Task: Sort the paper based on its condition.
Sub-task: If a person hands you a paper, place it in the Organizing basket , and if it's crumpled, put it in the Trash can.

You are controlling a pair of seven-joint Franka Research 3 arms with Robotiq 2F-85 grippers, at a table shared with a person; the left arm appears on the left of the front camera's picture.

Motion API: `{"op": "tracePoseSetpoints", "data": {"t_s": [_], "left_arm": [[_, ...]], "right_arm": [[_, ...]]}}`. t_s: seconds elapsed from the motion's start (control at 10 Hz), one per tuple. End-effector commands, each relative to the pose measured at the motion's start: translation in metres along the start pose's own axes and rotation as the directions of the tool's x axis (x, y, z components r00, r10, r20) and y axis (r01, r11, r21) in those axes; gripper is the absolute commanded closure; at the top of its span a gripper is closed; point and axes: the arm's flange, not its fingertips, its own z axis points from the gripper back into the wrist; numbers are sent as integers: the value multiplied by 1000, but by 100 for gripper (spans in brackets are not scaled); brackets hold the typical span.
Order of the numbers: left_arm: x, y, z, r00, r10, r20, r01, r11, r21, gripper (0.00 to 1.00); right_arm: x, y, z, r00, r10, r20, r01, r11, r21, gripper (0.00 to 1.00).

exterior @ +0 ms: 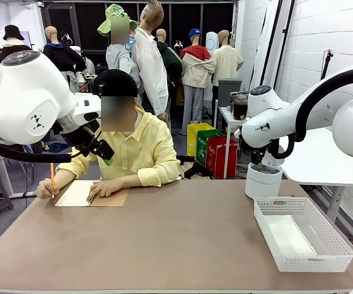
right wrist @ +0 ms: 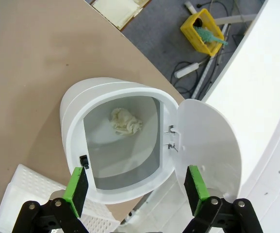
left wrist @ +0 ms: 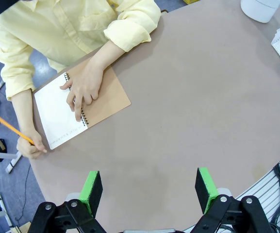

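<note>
The right gripper (right wrist: 136, 187) hangs wide open and empty, directly above an open white bin (right wrist: 72, 131). A crumpled paper (right wrist: 125, 121) lies at the bottom of the bin. Just beside the bin, a white basket (right wrist: 28, 189) holds a flat sheet (exterior: 289, 236). The left gripper (left wrist: 149, 189), equally wide and empty, hovers over the table (left wrist: 203, 97). Beyond its fingers a person's hand (left wrist: 84, 87) rests on a notebook (left wrist: 106, 97).

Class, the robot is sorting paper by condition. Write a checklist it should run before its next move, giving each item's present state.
1. Right gripper open and empty: ok.
2. Bin lid open: ok.
3. Crumpled paper lying inside the bin: ok.
4. Left gripper open and empty: ok.
5. Loose sheet free on the table to pick: not ok; the person's hand rests on the notebook.
6. Flat sheet in the basket: ok.
</note>
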Motion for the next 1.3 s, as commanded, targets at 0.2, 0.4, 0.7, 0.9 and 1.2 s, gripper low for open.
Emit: {"op": "tracePoseSetpoints", "data": {"t_s": [0.2, 0.4, 0.7, 0.9, 1.2], "left_arm": [[-1, 1, 0, 1000, -7, 0, 7, 1000, 3, 0], [-1, 1, 0, 1000, -7, 0, 7, 1000, 3, 0], [-1, 1, 0, 1000, -7, 0, 7, 1000, 3, 0], [-1, 1, 0, 1000, -7, 0, 7, 1000, 3, 0], [-1, 1, 0, 1000, -7, 0, 7, 1000, 3, 0]], "right_arm": [[-2, 9, 20, 995, -23, 98, 17, 998, 62, 0], [-1, 20, 43, 984, -48, 172, 34, 996, 84, 0], [-19, 56, 80, 932, -3, 364, -72, 979, 193, 0], [-30, 82, 96, 883, 22, 469, -143, 964, 223, 0], [-35, 109, 112, 844, 43, 535, -214, 941, 262, 0]]}}
